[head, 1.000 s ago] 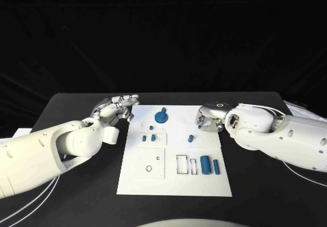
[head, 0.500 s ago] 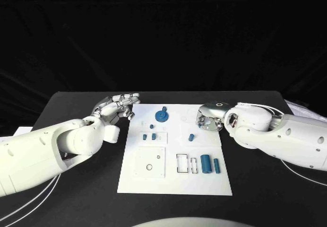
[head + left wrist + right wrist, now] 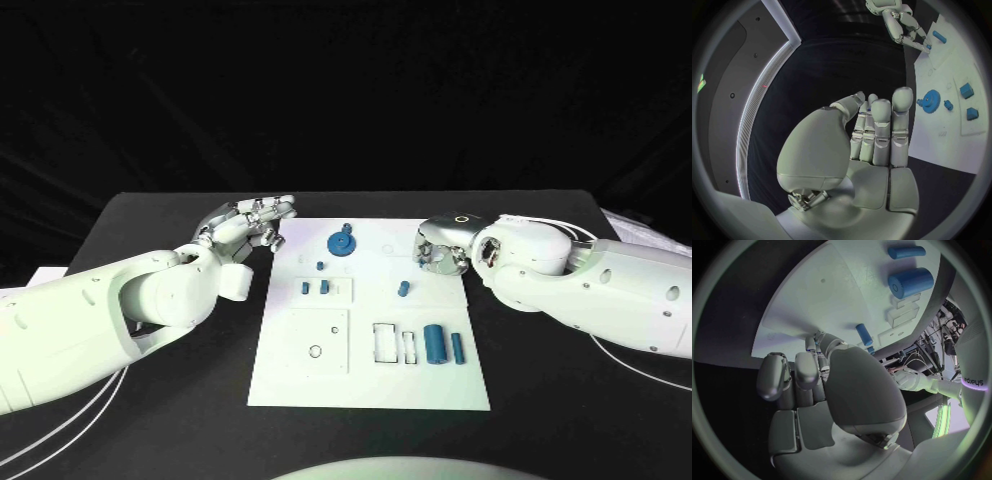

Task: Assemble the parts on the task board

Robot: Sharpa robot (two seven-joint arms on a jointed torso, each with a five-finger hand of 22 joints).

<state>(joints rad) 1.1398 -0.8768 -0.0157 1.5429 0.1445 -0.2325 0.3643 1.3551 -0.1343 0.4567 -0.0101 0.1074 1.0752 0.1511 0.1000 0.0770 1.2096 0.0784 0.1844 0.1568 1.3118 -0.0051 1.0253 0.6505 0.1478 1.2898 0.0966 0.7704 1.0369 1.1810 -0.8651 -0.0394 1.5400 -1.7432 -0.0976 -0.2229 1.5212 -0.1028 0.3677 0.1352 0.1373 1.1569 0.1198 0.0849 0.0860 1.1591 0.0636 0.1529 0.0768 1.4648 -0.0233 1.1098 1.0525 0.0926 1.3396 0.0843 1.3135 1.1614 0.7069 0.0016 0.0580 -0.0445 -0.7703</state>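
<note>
A robotics lab or test cell, judging by the staged setup. Black table [image 3: 173,215] against an all-black backdrop, bare apart from a white task board [image 3: 368,385] lying between the left hand [image 3: 248,225] and the right hand [image 3: 444,250]. Printed outlines and cut-out slots on the board, small blue parts [image 3: 434,347] scattered across it, most of them nearer the left hand. Loose white cables [image 3: 65,425] on the tabletop beneath the left arm.
</note>
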